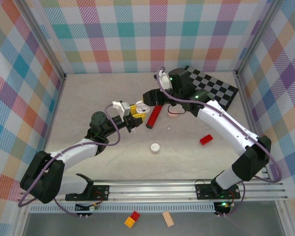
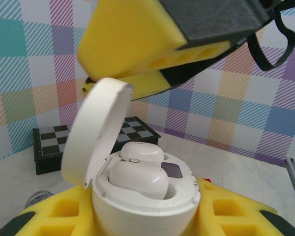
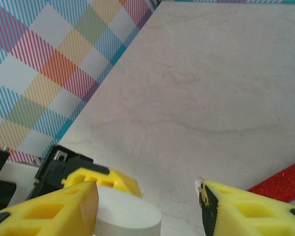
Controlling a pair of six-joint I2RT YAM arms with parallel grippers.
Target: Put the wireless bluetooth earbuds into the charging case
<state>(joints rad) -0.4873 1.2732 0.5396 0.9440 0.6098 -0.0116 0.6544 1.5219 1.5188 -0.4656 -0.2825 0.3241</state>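
My left gripper (image 1: pixel 132 117) is shut on the base of a white charging case (image 2: pixel 147 206), held above the table with its lid (image 2: pixel 96 132) flipped up. Two white earbuds (image 2: pixel 137 178) lie side by side in the case's wells. My right gripper (image 1: pixel 148 101) hovers just above the case, open with nothing between its yellow fingers (image 3: pixel 49 211); in the left wrist view one of those fingers (image 2: pixel 137 44) hangs over the lid. From the right wrist the lid (image 3: pixel 125 216) shows below the jaws. A loose tiny white earbud (image 1: pixel 168 128) lies on the table.
A red microphone (image 1: pixel 154 116) lies right of the held case. A closed white case (image 1: pixel 155 147) sits nearer the arms, a pinkish case (image 1: pixel 174 114) beside the microphone. A red block (image 1: pixel 205 139) lies right, a checkerboard box (image 1: pixel 214 88) at the back right.
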